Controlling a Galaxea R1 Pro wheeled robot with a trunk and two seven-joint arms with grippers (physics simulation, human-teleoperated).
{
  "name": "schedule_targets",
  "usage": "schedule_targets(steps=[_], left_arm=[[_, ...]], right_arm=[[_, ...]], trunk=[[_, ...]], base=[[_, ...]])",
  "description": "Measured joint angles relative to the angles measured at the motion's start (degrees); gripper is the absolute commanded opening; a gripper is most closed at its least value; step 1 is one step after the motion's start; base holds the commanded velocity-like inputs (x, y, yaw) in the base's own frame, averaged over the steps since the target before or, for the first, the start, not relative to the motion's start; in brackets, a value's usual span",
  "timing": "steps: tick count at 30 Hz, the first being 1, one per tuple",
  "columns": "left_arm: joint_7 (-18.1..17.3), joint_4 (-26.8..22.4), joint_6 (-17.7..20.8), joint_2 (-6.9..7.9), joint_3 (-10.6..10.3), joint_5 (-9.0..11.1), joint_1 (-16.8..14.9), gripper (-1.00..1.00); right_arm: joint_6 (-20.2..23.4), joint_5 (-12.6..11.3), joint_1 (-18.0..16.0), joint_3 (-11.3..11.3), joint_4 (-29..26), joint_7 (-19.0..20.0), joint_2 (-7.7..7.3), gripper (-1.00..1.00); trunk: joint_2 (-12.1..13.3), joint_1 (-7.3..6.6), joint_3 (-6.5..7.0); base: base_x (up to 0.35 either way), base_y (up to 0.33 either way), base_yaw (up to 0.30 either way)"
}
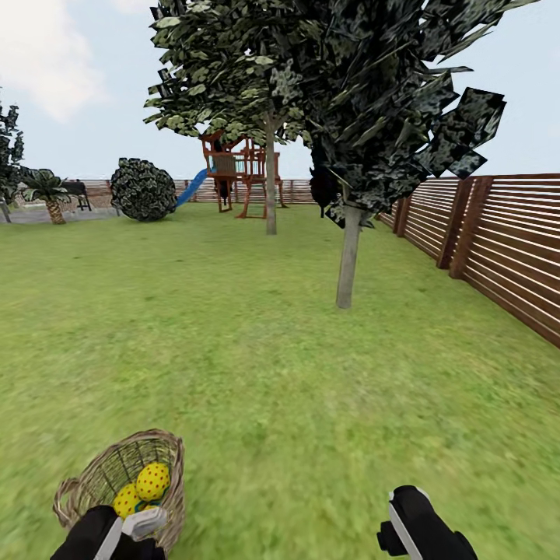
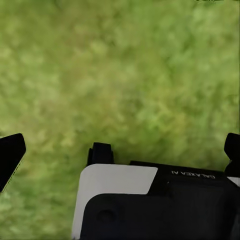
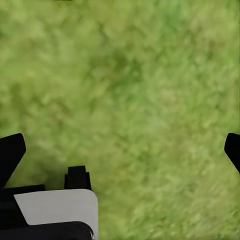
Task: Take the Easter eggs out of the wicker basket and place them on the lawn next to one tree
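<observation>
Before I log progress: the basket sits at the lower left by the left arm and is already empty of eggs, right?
Not quite. The basket is at the lower left by the left arm, but it is not empty: the head view shows yellow dotted eggs inside it.

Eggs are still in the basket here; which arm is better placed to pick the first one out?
Probably the left. In the head view the left gripper sits right at the wicker basket, just below the Easter eggs. The right gripper hangs over bare lawn, well off to the side. Both wrist views show fingers spread.
</observation>
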Motion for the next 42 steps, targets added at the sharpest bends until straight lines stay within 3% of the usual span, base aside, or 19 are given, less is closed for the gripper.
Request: schedule_targets(steps=[8, 15, 29, 42], left_arm=[[0.0, 0.5, -0.2, 0.64, -0.1, 0.1, -0.2, 1.0], [0.0, 0.6, -0.2, 1.82, 0.7, 0.1, -0.2, 1.0], [0.0, 3.0, -0.3, 1.81, 0.7, 0.1, -0.2, 1.0], [0.0, 3.1, -0.5, 1.62, 0.6, 0.1, -0.2, 1.0]], right_arm=[[0.0, 0.2, 0.0, 0.2, 0.0, 0.0, 0.03, 1.0], [-0.2, 0.5, 0.0, 0.4, 0.0, 0.0, 0.08, 1.0], [-0.4, 0.6, 0.0, 0.5, 0.2, -0.2, 0.09, 1.0], [-0.4, 0.6, 0.0, 0.5, 0.2, -0.2, 0.09, 1.0]], trunk=[[0.0, 0.0, 0.0], [0.0, -0.02, 0.0], [0.0, -0.03, 0.0], [0.0, -0.03, 0.0]], base=[[0.002, 0.012, 0.0], [0.094, 0.236, 0.0], [0.28, 0.188, 0.0], [0.337, 0.013, 0.0]])
